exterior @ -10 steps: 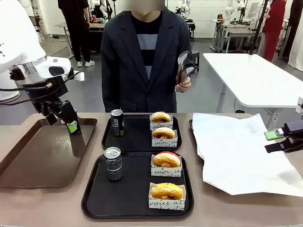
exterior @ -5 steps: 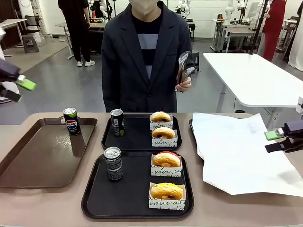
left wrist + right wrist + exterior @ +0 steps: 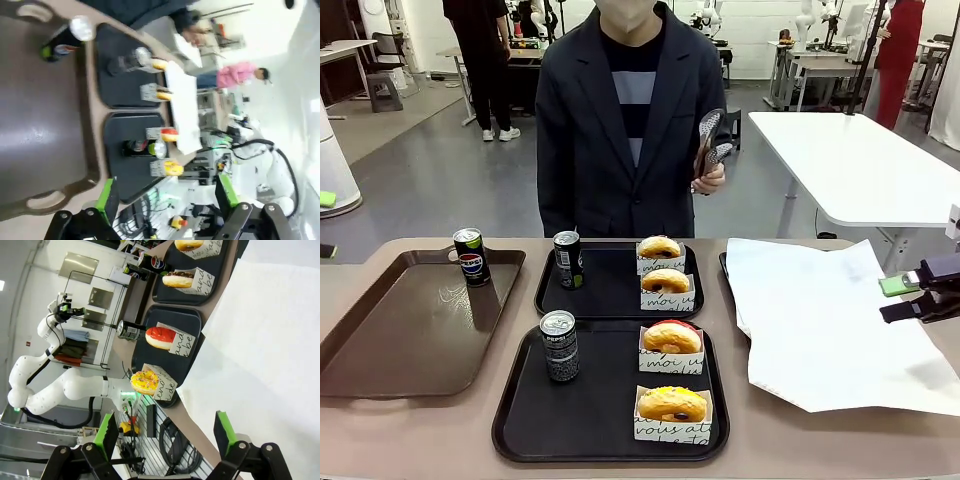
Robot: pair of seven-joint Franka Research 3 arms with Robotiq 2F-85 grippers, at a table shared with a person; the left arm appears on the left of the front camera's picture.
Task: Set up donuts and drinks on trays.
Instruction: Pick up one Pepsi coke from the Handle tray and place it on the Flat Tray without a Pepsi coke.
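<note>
Left arm just pulled away, gripper [image 3: 162,200] wide open and empty, leaving a spare can [image 3: 471,257] at the brown tray's [image 3: 380,350] 1 o'clock corner, so both black trays [image 3: 610,405] look set.

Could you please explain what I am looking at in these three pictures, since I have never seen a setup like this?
Two robot arms share a table with a person. The front picture looks across it at the person, who holds tongs. The other two come from cameras on the arms' wrists. The left gripper and the right gripper are both open and empty. Two black trays each carry a can and two donuts. A third can stands on a brown tray. White paper lies to the right.
</note>
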